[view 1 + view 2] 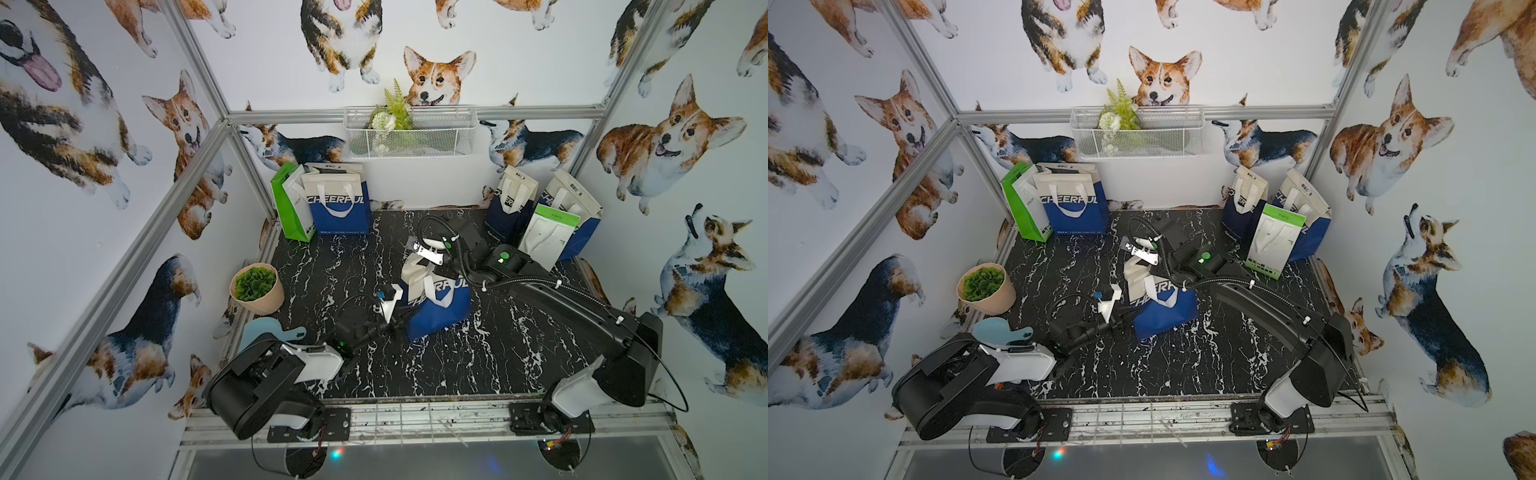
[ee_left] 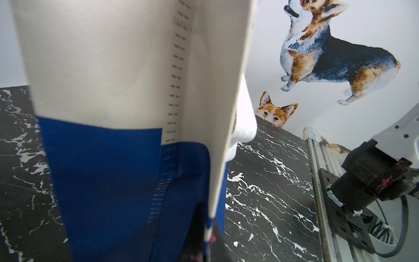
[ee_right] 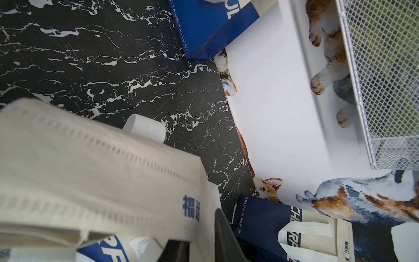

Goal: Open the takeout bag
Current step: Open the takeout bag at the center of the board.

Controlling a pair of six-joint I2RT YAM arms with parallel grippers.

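The takeout bag [image 1: 440,307] [image 1: 1163,307], cream on top and blue below with CHEERFUL lettering, stands tilted in the middle of the black marble table [image 1: 478,365]. My left gripper [image 1: 402,319] [image 1: 1126,318] is low at the bag's left side. In the left wrist view the left gripper [image 2: 209,245] is shut on the bag's [image 2: 113,90] side edge. My right gripper [image 1: 420,266] [image 1: 1142,264] is at the bag's cream top. In the right wrist view the right gripper [image 3: 201,247] has its dark fingers [image 3: 224,238] slightly apart, with the bag's top panel [image 3: 90,170] between them.
More bags stand at the back left [image 1: 336,203] and back right [image 1: 552,216]. A potted plant [image 1: 255,286] and a light blue board [image 1: 266,332] sit at the left edge. A wire basket [image 1: 409,131] hangs on the back wall. My right arm [image 1: 561,299] reaches across the table's right half.
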